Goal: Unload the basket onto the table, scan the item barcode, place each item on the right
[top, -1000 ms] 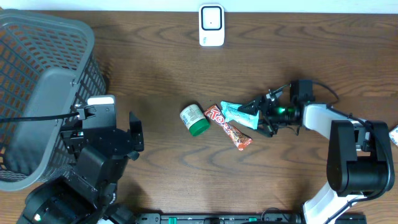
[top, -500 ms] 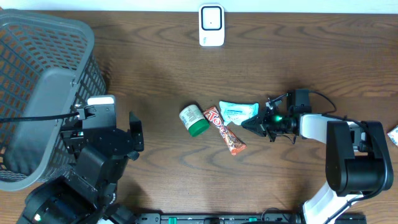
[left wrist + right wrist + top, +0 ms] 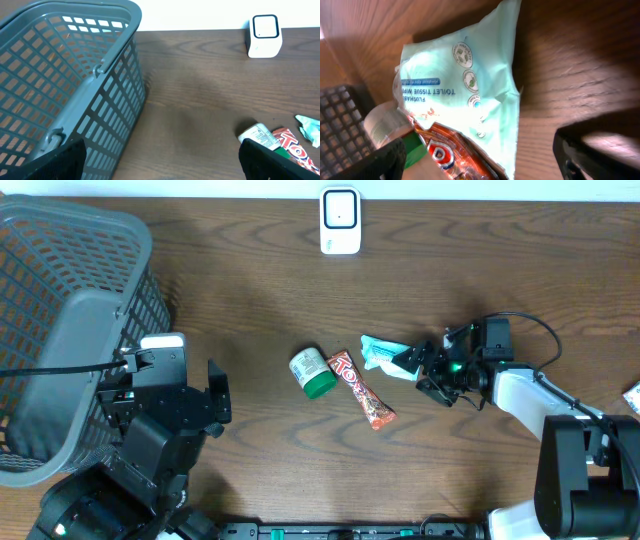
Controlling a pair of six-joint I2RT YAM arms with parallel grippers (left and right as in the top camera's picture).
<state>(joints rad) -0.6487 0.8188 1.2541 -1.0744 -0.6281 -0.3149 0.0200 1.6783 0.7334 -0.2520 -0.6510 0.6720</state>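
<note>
Mint-green film on the packet of wipes (image 3: 386, 355), lying flat on the wooden table (image 3: 250, 290) just right of centre in the overhead view; touching or just beside the red candy bar (image 3: 362, 390), with the green-lidded jar (image 3: 313, 373) near on the left; well apart from the white scanner (image 3: 340, 220) at top centre.

Judged to be the pick-up step: right gripper (image 3: 420, 368) at the packet's right end, jaws apart and clamped on nothing; in the right wrist view, fingers (image 3: 370, 160) wide at the lower corners, packet ahead between them. Left gripper (image 3: 217, 392) idle at lower left beside the grey basket (image 3: 70, 290), jaws likewise spread and empty.

Next, probably: ease forward over the packet's edge, close, lift; then carry to the scanner with the barcode turned toward it.

Only in the right wrist view: print and round icons on the packet's face; no barcode to be made out there, so perhaps underneath. Only from overhead and the left wrist: scanner, hence the path to cover.
</note>
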